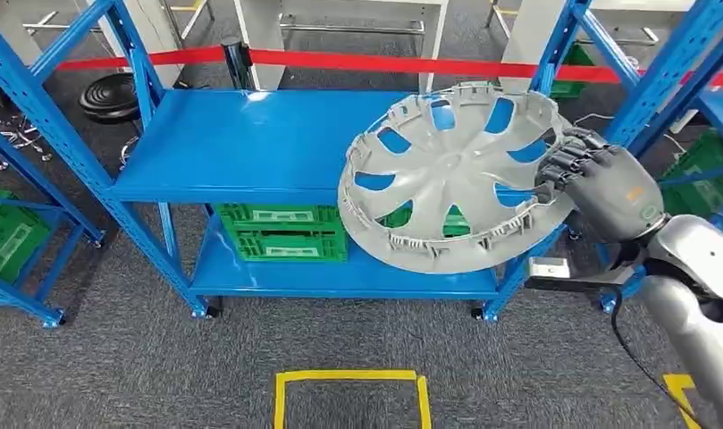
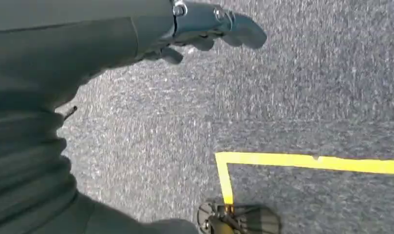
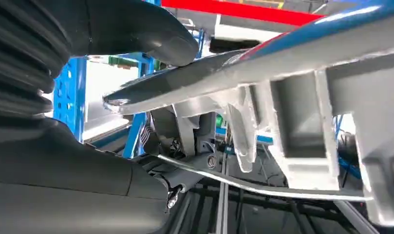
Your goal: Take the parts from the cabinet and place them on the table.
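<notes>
Right hand: the right hand (image 1: pixel 599 183) grips the rim of the grey hubcap (image 1: pixel 451 174), its dark fingers (image 1: pixel 563 164) curled over the edge; in the right wrist view the thick thumb (image 3: pixel 136 29) presses on the rim (image 3: pixel 195 80) from the other side.
Left hand: the left hand (image 2: pixel 204 27) hangs over the grey carpet (image 2: pixel 307 87), holding nothing, fingers loosely apart.
Hubcap: tilted, inner side with ribs and clips facing the camera, held at the right end of the blue rack (image 1: pixel 241 143); whether its far edge touches the upper shelf I cannot tell. Its lower edge hangs in front of the lower shelf (image 1: pixel 277 273).
Rack: blue steel, two shelves, upright posts with holes.
Green crate: a green crate (image 1: pixel 281 232) sits on the lower shelf, left of the hubcap's lower edge; more green shows through the hubcap's openings.
Floor: yellow tape (image 1: pixel 348 380) marks a square on the carpet in front of the rack; the left wrist view shows a corner of yellow tape (image 2: pixel 229 158) too.
Behind: a red barrier strip (image 1: pixel 357 61) runs across beyond the rack.
</notes>
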You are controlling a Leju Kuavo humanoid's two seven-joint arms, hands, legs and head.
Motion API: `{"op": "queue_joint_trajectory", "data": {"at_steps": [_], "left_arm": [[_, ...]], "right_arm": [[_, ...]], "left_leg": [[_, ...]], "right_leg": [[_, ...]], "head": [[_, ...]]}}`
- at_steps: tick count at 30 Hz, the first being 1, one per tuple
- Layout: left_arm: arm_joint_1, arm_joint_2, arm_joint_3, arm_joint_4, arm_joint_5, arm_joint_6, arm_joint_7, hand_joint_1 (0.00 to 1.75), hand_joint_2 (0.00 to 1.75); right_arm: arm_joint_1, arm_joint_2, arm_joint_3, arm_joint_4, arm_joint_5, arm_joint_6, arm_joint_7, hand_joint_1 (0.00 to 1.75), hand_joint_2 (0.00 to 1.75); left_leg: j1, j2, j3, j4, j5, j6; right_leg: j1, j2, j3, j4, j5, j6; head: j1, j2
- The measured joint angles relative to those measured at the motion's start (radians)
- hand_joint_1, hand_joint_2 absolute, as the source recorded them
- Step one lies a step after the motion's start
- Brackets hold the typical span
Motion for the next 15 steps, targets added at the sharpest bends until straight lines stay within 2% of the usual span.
{"op": "queue_joint_trajectory", "data": {"at_steps": [1, 2, 3, 6, 7, 8, 9, 10, 11, 12, 13, 14, 15], "left_arm": [[-0.002, 0.000, 0.000, 0.000, -0.001, 0.000, 0.002, 0.00, 1.75], [-0.005, 0.000, 0.000, 0.000, -0.001, 0.000, 0.004, 0.00, 1.75], [-0.007, 0.000, 0.000, 0.000, -0.001, 0.000, 0.006, 0.00, 1.75], [-0.009, 0.000, 0.000, 0.000, -0.001, 0.000, 0.011, 0.00, 1.75], [-0.009, 0.000, 0.000, 0.000, -0.001, 0.000, 0.012, 0.00, 1.75], [-0.009, 0.001, 0.000, 0.000, -0.001, 0.000, 0.012, 0.00, 1.75], [-0.009, 0.001, 0.000, 0.000, -0.001, 0.000, 0.011, 0.00, 1.75], [-0.009, 0.001, 0.000, 0.000, -0.001, 0.000, 0.010, 0.00, 1.75], [-0.008, 0.001, 0.000, 0.000, -0.001, -0.001, 0.009, 0.00, 1.75], [-0.008, 0.001, 0.000, 0.000, -0.001, -0.001, 0.008, 0.00, 1.75], [-0.008, 0.001, 0.000, 0.000, -0.001, -0.001, 0.008, 0.00, 1.75], [-0.008, 0.001, 0.000, 0.000, -0.001, -0.002, 0.008, 0.00, 1.75], [-0.008, 0.001, 0.000, 0.000, -0.001, -0.003, 0.007, 0.00, 1.75]], "right_arm": [[-0.007, 0.003, 0.003, 0.003, 0.004, 0.000, -0.002, 1.75, 1.75], [-0.017, 0.008, 0.007, 0.006, 0.008, 0.000, -0.003, 1.75, 1.75], [-0.026, 0.013, 0.013, 0.010, 0.010, 0.000, -0.005, 1.75, 1.75], [-0.052, 0.027, 0.027, 0.024, 0.015, 0.000, -0.010, 1.75, 1.75], [-0.059, 0.031, 0.032, 0.027, 0.016, 0.000, -0.010, 1.75, 1.75], [-0.069, 0.036, 0.036, 0.031, 0.016, 0.000, -0.010, 1.75, 1.75], [-0.075, 0.040, 0.038, 0.033, 0.016, 0.000, -0.010, 1.75, 1.75], [-0.081, 0.043, 0.041, 0.039, 0.015, 0.000, -0.010, 1.75, 1.75], [-0.087, 0.046, 0.044, 0.046, 0.012, 0.000, -0.015, 1.75, 1.75], [-0.090, 0.048, 0.046, 0.051, 0.009, 0.000, -0.018, 1.75, 1.75], [-0.091, 0.050, 0.049, 0.058, 0.006, 0.000, -0.023, 1.75, 1.75], [-0.091, 0.051, 0.050, 0.064, 0.006, -0.001, -0.025, 1.75, 1.75], [-0.091, 0.052, 0.051, 0.067, 0.007, -0.002, -0.028, 1.75, 1.75]], "left_leg": [[0.001, 0.000, -0.010, 0.007, 0.003, -0.004], [0.001, 0.000, -0.019, 0.016, 0.006, -0.008], [-0.003, 0.000, -0.026, 0.018, 0.011, -0.016], [-0.001, 0.000, -0.026, 0.016, 0.025, -0.034], [-0.005, -0.001, -0.030, 0.018, 0.027, -0.040], [0.000, -0.004, -0.042, 0.033, 0.007, -0.047], [0.001, -0.004, -0.055, 0.068, -0.033, -0.053], [0.004, -0.004, -0.082, 0.145, -0.091, -0.060], [0.007, -0.004, -0.111, 0.226, -0.135, -0.064], [0.008, -0.004, -0.130, 0.290, -0.160, -0.067], [0.009, -0.004, -0.129, 0.314, -0.157, -0.068], [0.010, -0.004, -0.103, 0.289, -0.132, -0.067], [0.011, -0.004, -0.061, 0.225, -0.099, -0.065]], "right_leg": [[0.000, -0.001, 0.063, -0.089, 0.022, -0.001], [0.001, -0.001, 0.112, -0.177, -0.008, -0.007], [0.010, 0.002, 0.126, -0.187, -0.008, -0.017], [0.015, 0.004, 0.115, -0.190, -0.001, -0.038], [0.005, 0.002, 0.113, -0.199, 0.009, -0.049], [0.005, -0.003, 0.108, -0.199, 0.016, -0.055], [0.004, -0.003, 0.101, -0.199, 0.021, -0.062], [0.004, -0.003, 0.090, -0.199, 0.029, -0.064], [0.005, -0.003, 0.079, -0.199, 0.036, -0.065], [0.005, -0.003, 0.070, -0.199, 0.043, -0.064], [0.005, -0.003, 0.061, -0.198, 0.051, -0.063], [0.005, -0.004, 0.053, -0.198, 0.058, -0.060], [0.004, -0.004, 0.046, -0.198, 0.063, -0.058]], "head": [[0.000, 0.000], [0.000, 0.000], [-0.002, 0.000], [0.000, 0.000], [-0.001, 0.000], [0.000, 0.000], [-0.004, 0.000], [-0.004, 0.000], [-0.004, 0.000], [-0.004, 0.000], [-0.004, 0.000], [-0.004, 0.000], [-0.004, 0.000]]}}
